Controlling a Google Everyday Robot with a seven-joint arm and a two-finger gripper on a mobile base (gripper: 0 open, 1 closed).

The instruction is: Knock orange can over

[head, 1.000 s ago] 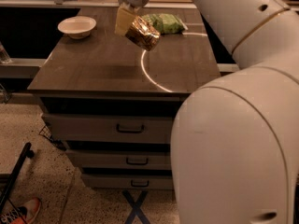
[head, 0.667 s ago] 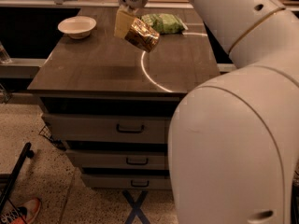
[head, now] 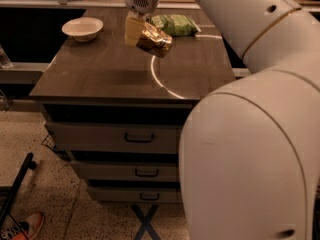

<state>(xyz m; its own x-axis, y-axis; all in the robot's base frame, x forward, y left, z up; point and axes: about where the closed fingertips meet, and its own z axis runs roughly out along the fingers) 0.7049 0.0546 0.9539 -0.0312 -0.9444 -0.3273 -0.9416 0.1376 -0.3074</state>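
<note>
the gripper (head: 144, 37) hangs over the far middle of the counter (head: 95, 76), its wrist cut off by the top edge. only one pale, blocky finger (head: 132, 30) shows. the other is hidden behind the orange can (head: 155, 40), which the fingers seem clamped on. the can is tilted, its shiny end pointing toward 5 o'clock, and a soft shadow lies on the wood below it.

the huge smooth white arm (head: 250, 149) fills the right side and hides the counter's right end and part of the drawers (head: 135, 138).

a crinkly green bag (head: 175, 25) lies just beyond the can at 1 o'clock. a round white bowl (head: 82, 28) sits well apart at 10 o'clock. a thin bright arc (head: 159, 80) curves across the dark wood grain. at the bottom left an orange shoe (head: 20, 226) is cut off.
</note>
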